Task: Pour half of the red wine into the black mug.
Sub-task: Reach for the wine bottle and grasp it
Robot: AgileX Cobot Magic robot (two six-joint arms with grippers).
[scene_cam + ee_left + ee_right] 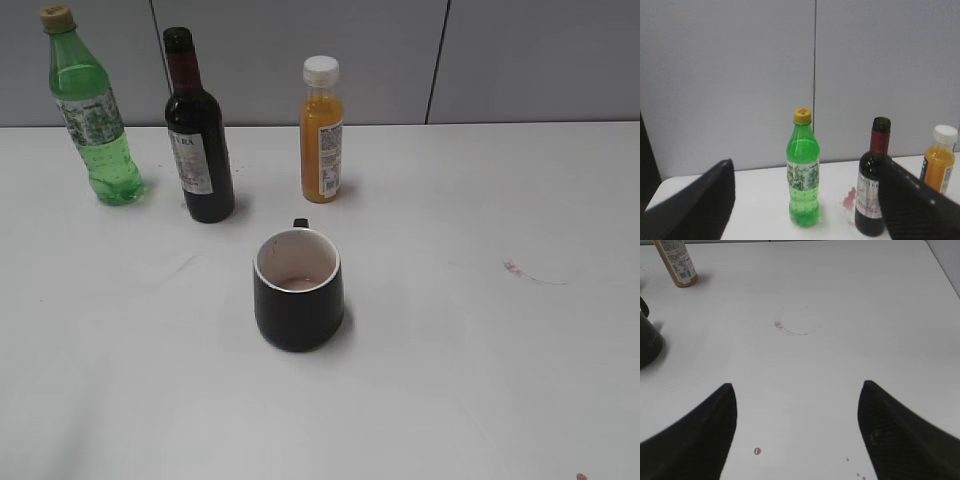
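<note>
The red wine stands in a dark glass bottle [198, 150] with no cap, upright at the back left of the white table. In the left wrist view the wine bottle [872, 195] is partly behind the right finger. The black mug [298, 290] sits in the middle of the table, handle to the rear, with a faint reddish tint at the bottom of its white inside. Only an edge of the mug [647, 342] shows in the right wrist view. My left gripper [807, 162] is open, well short of the bottles. My right gripper [798, 385] is open over bare table. Neither gripper shows in the exterior view.
A light green plastic bottle [93, 115] stands left of the wine, and an orange juice bottle [322, 135] stands to its right. There is a red spill [849, 199] beside the wine bottle. A faint ring stain [797, 322] and small red drops [757, 451] mark the table on the right.
</note>
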